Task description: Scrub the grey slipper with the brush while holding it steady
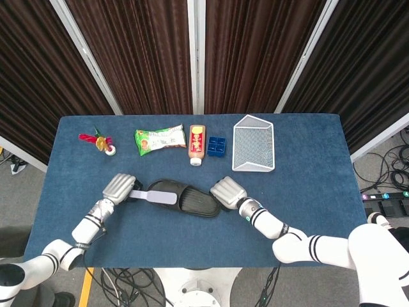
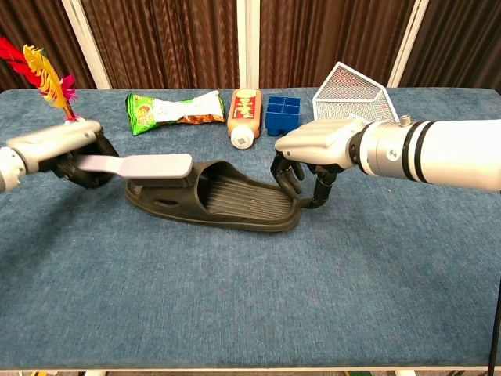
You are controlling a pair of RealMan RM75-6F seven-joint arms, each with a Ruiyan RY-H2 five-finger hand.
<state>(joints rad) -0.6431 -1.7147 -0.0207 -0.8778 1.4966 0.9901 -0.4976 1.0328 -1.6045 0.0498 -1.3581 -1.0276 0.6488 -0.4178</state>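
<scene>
Grey rubber slipper point(image 1: 183, 197) point(image 2: 213, 196) lay flat on the blue cloth-covered table point(image 1: 307, 192) point(image 2: 235, 313), near the middle of the front edge, toe end pointing toward the left edge. Left hand point(image 1: 119, 187) point(image 2: 66, 149) was clamped around the handle of a pale lilac plastic brush point(image 1: 155, 196) point(image 2: 141, 166), whose head rested on the slipper's toe end. Right hand point(image 1: 227, 192) point(image 2: 317, 153) gripped the heel end, fingers point(image 2: 293, 176) curled down over the heel rim.

Along the back edge, from left to right: a red-and-yellow feathered shuttlecock point(image 1: 99, 141) point(image 2: 51, 82), a green snack packet point(image 1: 160, 139) point(image 2: 172, 110), an orange-labelled bottle point(image 1: 196, 144) point(image 2: 245, 115) lying on its side, a small blue box point(image 1: 217, 146) point(image 2: 282, 114), and a white wire-mesh basket point(image 1: 253, 151) point(image 2: 352, 95).
</scene>
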